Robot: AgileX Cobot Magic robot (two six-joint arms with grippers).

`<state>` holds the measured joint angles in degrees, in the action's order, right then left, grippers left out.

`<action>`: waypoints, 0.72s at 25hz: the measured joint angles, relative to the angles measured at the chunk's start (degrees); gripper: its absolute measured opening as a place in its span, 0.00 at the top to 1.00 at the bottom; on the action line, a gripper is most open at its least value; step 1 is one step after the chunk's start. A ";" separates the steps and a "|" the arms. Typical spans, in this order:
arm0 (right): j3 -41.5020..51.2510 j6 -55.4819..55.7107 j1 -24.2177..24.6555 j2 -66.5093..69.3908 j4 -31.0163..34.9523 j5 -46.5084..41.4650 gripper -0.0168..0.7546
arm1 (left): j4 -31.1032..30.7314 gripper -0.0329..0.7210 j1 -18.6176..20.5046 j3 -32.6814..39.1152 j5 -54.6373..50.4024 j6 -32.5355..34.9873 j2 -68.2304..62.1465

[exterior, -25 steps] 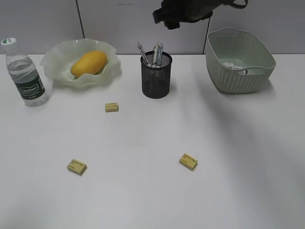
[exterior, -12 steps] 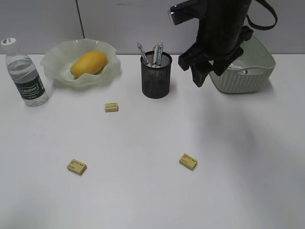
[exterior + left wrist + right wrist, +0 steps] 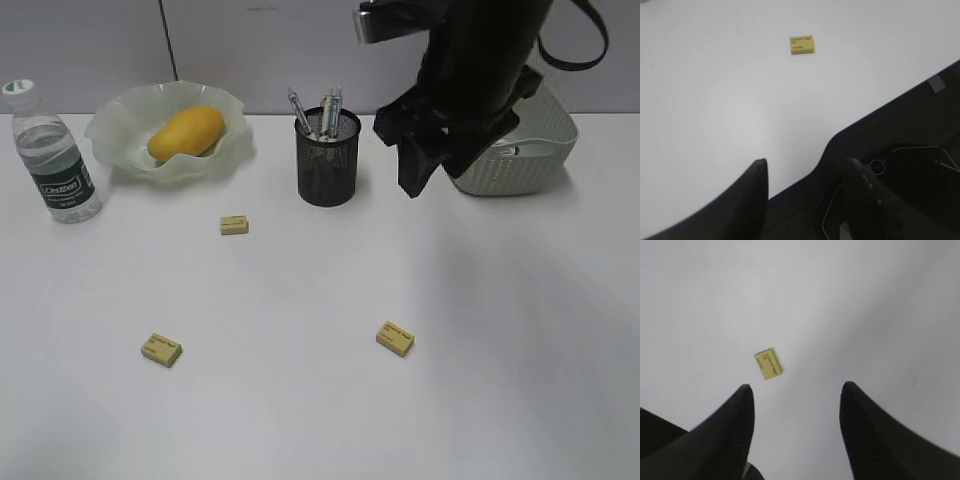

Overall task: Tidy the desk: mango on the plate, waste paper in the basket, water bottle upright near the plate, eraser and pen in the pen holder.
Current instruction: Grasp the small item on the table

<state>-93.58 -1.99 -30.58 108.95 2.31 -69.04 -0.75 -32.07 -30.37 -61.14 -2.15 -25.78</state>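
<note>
A: Start at the right gripper (image 3: 795, 390). What does its own camera give?

B: 2 dark fingers (image 3: 737, 415) spread apart with nothing between them, only white desk (image 3: 865, 300) below and 1 yellow eraser (image 3: 768, 364) lying flat beyond the tips. The exterior view adds where the arm hangs: above the desk, just right of the pen holder (image 3: 327, 158), hiding part of the basket (image 3: 545, 150).

A: And the left gripper (image 3: 807, 167)?

B: Only its wrist view shows it. Jaws apart, empty, over the desk's near edge, with another eraser (image 3: 802, 44) farther out.

A: The rest, relative to the pen holder?

B: Pens (image 3: 325, 108) stand in it. Left of it sits the plate (image 3: 120, 130) with the mango (image 3: 186, 132) inside; the water bottle (image 3: 52, 155) stands upright left of the plate. 3 erasers show from outside: one front-left of the holder (image 3: 234, 225), one farther front-left (image 3: 161, 349), one front-right (image 3: 395, 338). The waste paper is partly hidden behind the arm.
</note>
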 joint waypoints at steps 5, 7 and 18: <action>6.49 -0.17 -0.05 -7.70 0.94 -0.01 0.41 | -0.14 0.46 0.00 0.00 0.05 0.00 0.00; 10.14 -0.17 -0.05 -11.05 1.07 1.23 0.41 | -0.43 0.46 0.00 0.00 0.05 0.00 0.00; 20.35 0.35 -0.05 -20.49 2.03 8.36 0.41 | -4.17 0.46 0.00 -3.37 1.57 -0.94 -0.07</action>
<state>-73.22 -1.64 -30.63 88.46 4.34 -60.68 -4.92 -32.07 -33.75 -59.58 -3.08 -25.85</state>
